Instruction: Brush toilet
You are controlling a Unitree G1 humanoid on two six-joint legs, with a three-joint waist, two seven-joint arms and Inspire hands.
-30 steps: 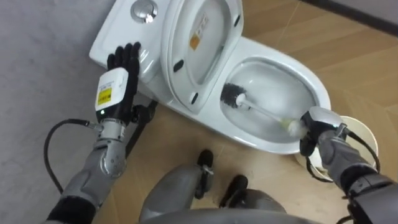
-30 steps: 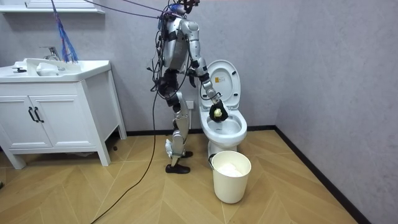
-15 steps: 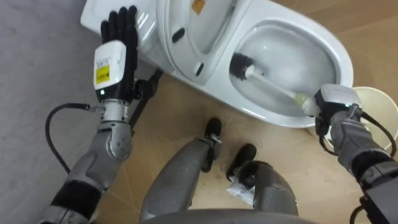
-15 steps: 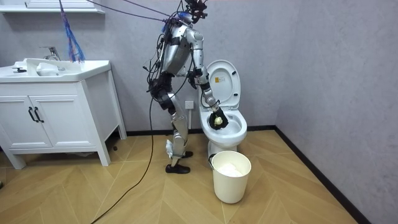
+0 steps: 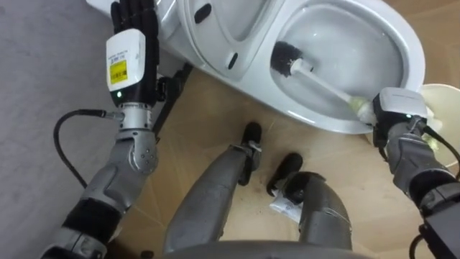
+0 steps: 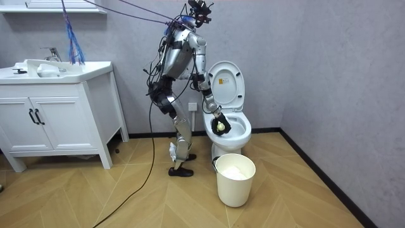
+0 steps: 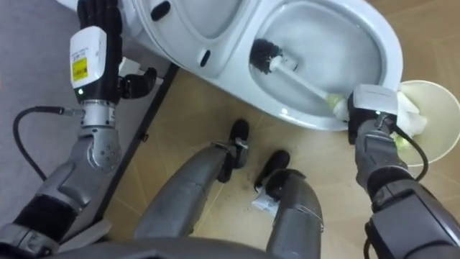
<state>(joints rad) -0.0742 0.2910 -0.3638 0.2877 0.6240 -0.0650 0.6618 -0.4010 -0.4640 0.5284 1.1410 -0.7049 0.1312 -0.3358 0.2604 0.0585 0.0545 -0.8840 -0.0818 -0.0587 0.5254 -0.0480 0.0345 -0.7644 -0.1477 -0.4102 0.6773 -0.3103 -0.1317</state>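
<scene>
The right robot hand (image 5: 397, 119), at the near rim of the toilet bowl (image 5: 411, 44), is closed round the grip of the toilet brush (image 5: 323, 83), so scrubbing looks under way. The brush's long axis slants away leftward, its dark head (image 5: 285, 59) down in the bowl; next, sweep the bristles round the wall. Beyond, the left robot hand (image 5: 131, 47) is held in the air, fingers straight, by the cistern (image 5: 167, 18).

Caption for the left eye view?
Right hand holds the brush inside the toilet bowl; left hand open in the air near the tank.
</scene>
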